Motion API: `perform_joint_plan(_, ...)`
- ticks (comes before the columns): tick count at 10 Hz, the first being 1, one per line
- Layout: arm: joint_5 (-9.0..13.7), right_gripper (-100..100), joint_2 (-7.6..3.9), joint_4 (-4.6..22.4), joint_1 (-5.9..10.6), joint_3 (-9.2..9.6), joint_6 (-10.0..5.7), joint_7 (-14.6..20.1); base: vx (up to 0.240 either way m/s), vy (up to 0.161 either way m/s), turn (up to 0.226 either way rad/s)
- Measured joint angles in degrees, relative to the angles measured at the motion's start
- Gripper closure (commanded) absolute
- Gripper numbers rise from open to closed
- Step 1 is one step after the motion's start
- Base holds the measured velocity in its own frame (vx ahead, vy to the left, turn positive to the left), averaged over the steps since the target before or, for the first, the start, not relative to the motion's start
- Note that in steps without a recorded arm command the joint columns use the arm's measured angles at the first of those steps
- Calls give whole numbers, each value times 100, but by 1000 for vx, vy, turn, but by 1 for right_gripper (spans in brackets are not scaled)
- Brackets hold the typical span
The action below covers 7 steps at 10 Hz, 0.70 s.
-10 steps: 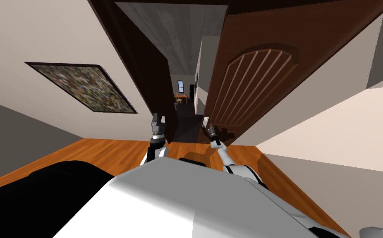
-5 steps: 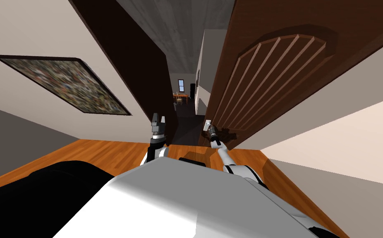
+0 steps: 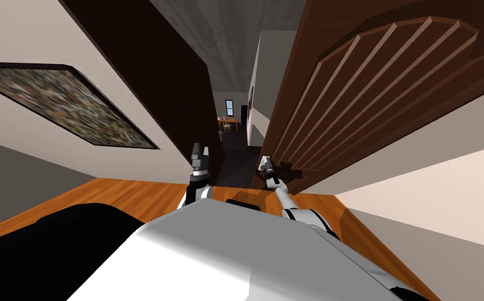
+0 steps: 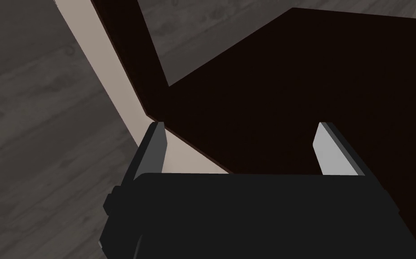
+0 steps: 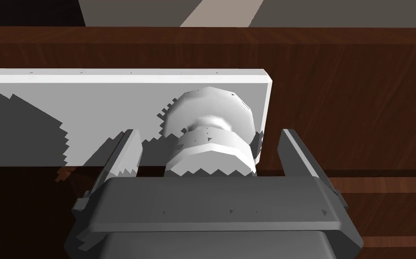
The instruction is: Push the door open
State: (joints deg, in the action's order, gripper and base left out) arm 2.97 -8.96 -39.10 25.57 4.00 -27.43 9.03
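Door (image 3: 371, 94) ajar, right hand (image 5: 210, 135) at knob (image 5: 207, 112).
Both hands released: right straddles the knob, left hand (image 4: 243, 128) beside the frame (image 4: 124, 49).

Uneven hard light, jagged shadow edges, walls splaying outward

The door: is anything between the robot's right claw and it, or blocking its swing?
Nothing visible does. The right gripper, open, straddles the white knob on the brown door, which stands ajar beside the hallway opening.
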Motion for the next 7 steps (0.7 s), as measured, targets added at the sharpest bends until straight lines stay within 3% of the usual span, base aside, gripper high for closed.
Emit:
perform_joint_plan(5,-4,100,0,7,-11,5,10,-6,-18,-2,1)
perform_joint_plan(7,2,100,12,-25,-66,-22,44,-25,116,64,-45)
